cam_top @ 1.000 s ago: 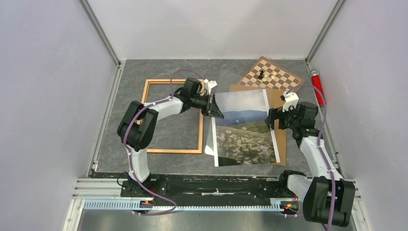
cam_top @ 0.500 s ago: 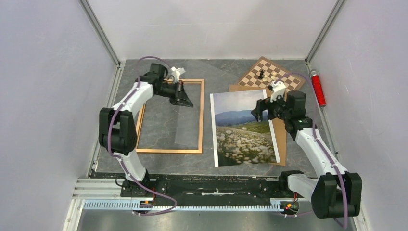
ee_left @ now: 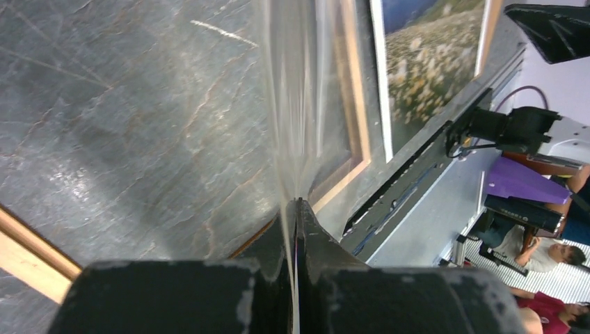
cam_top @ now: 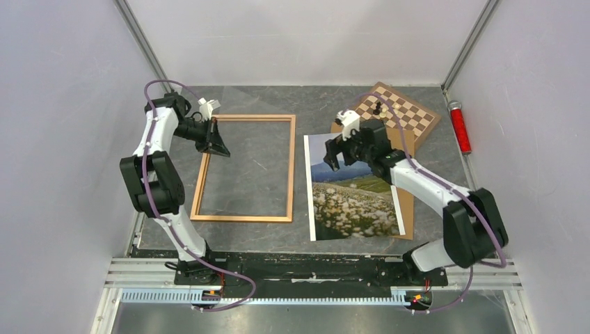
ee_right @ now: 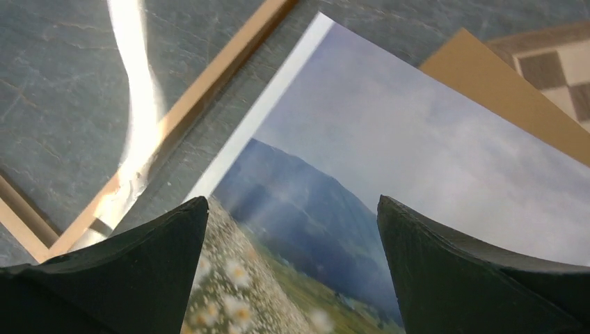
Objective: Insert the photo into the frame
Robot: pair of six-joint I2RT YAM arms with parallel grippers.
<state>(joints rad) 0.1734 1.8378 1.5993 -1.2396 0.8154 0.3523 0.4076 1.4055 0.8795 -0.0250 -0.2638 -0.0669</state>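
The photo [cam_top: 355, 202] lies face up right of the frame [cam_top: 292, 167], partly on a brown backing board [cam_top: 408, 212]. My left gripper [cam_top: 214, 142] hovers at the frame's far left corner, shut on the edge of a clear sheet [ee_left: 292, 104] that runs out from the fingertips [ee_left: 296, 203] over the frame [ee_left: 351, 104]. The photo [ee_left: 424, 62] shows beyond it. My right gripper [cam_top: 335, 154] is open well above the photo's far left part. In the right wrist view the right gripper [ee_right: 292, 200] straddles the mountains of the photo [ee_right: 417, 153], holding nothing, with the frame [ee_right: 209, 76] beyond it.
A chessboard [cam_top: 398, 111] with a few pieces sits at the back right, touching the backing board [ee_right: 501, 97]. A red cylinder [cam_top: 458, 125] lies by the right wall. Walls close in the table on three sides.
My left arm swung left, carrying the clear sheet off the photo to the frame's far left corner. The right gripper moved from the photo's right edge to over its upper left part.
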